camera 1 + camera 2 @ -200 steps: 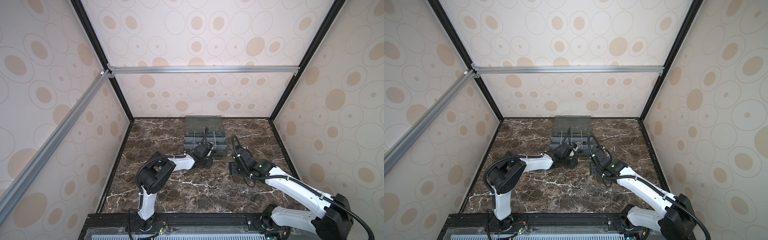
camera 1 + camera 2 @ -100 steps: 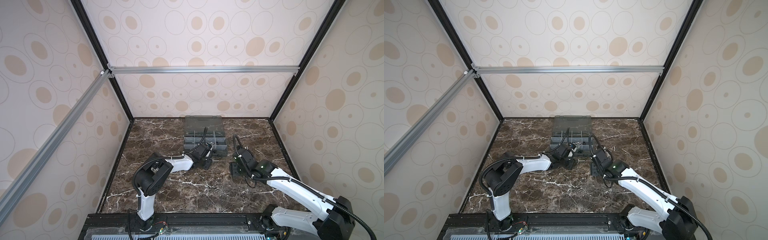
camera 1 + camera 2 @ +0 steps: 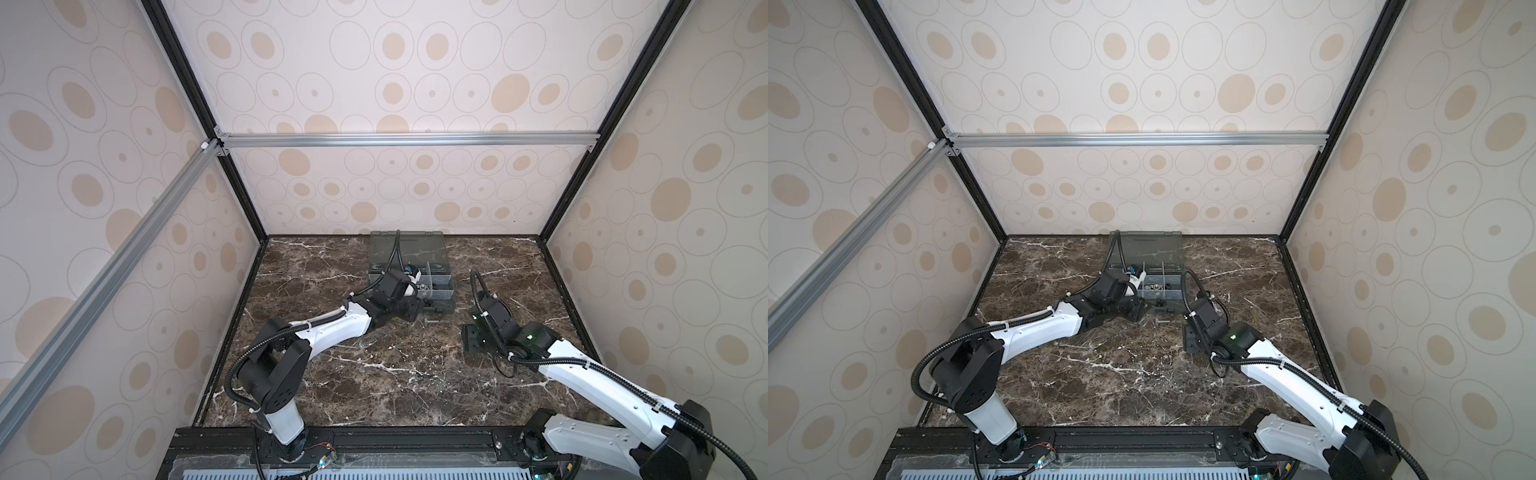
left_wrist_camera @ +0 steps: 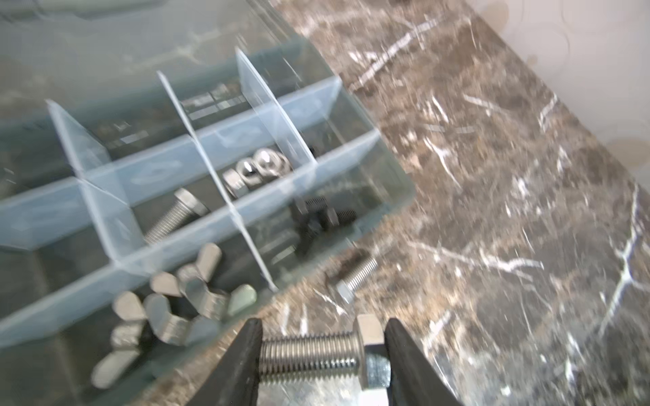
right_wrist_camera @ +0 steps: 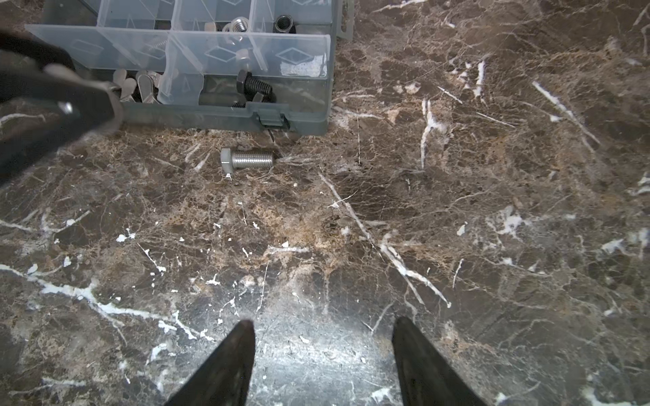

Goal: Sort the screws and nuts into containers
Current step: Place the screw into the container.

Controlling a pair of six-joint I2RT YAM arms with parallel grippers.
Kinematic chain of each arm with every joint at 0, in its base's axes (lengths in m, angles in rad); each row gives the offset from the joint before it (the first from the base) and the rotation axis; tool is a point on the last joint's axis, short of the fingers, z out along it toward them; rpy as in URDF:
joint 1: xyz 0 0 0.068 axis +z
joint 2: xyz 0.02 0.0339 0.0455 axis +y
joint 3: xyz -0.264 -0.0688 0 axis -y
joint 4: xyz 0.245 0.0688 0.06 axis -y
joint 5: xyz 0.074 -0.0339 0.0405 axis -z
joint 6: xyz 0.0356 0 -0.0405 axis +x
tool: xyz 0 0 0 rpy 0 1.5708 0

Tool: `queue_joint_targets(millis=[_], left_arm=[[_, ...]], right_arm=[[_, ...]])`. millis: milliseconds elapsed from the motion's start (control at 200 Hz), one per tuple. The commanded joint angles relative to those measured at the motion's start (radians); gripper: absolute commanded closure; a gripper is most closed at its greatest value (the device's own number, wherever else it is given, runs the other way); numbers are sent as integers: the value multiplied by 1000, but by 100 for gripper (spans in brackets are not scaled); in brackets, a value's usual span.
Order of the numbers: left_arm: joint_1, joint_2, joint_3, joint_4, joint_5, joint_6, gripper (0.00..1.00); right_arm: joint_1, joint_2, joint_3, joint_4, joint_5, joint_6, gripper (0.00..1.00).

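My left gripper [image 4: 323,323] is shut on a silver screw [image 4: 309,355], clamped lengthwise from tip to hex head. It hovers at the front edge of the grey organiser box [image 3: 441,305], in both top views [image 3: 1165,296]. The containers hold silver nuts [image 4: 260,167], a silver screw [image 4: 176,218], black screws [image 4: 316,218] and wing nuts [image 4: 183,298]. Another silver screw [image 5: 246,160] lies on the marble just before the box's front wall [image 5: 211,117]. My right gripper [image 5: 323,327] is open and empty, low over the marble to the right of that screw.
The box's lid [image 3: 407,249] lies open toward the back wall. The left arm's cable [image 3: 392,253] arches over the lid. Patterned walls with black frame posts close in the marble floor on three sides.
The left gripper with its screw has risen. The right arm has hardly moved.
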Motion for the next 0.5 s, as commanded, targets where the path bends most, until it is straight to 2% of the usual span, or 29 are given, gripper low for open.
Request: queue_joint_targets(millis=[0, 100, 230, 495], left_arm=[[54, 59, 126, -31, -26, 47, 55], [83, 147, 215, -86, -91, 86, 55], [121, 235, 297, -122, -80, 93, 55], [135, 324, 363, -123, -76, 89, 54]], right_arm=[[-3, -31, -8, -40, 21, 3, 35], [-3, -49, -14, -52, 21, 10, 35], [-4, -78, -28, -63, 27, 16, 34], [-4, -105, -40, -79, 32, 20, 34]])
